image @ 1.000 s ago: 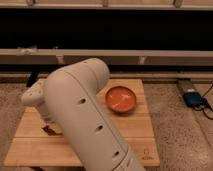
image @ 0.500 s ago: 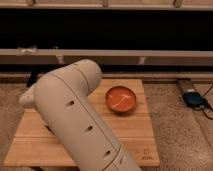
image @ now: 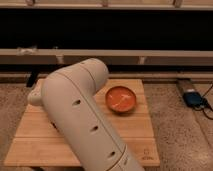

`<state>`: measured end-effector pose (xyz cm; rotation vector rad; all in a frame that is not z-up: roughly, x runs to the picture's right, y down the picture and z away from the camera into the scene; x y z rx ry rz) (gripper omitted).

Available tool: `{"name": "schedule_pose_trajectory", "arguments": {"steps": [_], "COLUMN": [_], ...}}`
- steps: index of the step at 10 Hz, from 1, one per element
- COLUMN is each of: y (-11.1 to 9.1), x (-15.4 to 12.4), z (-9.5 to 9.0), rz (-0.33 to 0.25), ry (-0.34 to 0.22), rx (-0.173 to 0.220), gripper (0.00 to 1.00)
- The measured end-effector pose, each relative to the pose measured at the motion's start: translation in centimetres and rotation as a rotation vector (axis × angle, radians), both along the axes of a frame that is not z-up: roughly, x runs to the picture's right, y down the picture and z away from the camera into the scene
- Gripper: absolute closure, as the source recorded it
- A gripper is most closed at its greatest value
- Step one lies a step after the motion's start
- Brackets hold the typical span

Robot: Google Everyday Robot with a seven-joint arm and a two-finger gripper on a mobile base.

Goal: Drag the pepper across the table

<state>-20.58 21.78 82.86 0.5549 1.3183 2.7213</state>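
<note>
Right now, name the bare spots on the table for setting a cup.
Free: right front of the table, below the orange bowl; and the front-left corner beside the arm. Crowded: the middle, covered by the arm, which also hides the pincer and the pepper.

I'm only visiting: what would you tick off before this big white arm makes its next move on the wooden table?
1. Pepper in sight: cannot tell; the arm covers the left and middle of the table.
2. Tool located: not ok; it is out of view, apparently behind the arm.
3. Tool touching the pepper: cannot tell.
4. Orange bowl sitting flat on the table, right of the arm: ok.
5. Bare planks in front of the bowl, toward the near right corner: ok.
</note>
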Motion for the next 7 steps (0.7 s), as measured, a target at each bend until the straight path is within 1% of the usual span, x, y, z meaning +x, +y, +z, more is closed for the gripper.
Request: {"name": "schedule_pose_trajectory", "arguments": {"steps": [4,7], "y": [-0.1,0.2], "x": [2.9,4.8], "z": [-0.2,-0.7], "rz": [0.044,0.077], "ry": [0.059,0.097], "rx": [-0.001,-0.004], "gripper": [1.0,1.0]}}
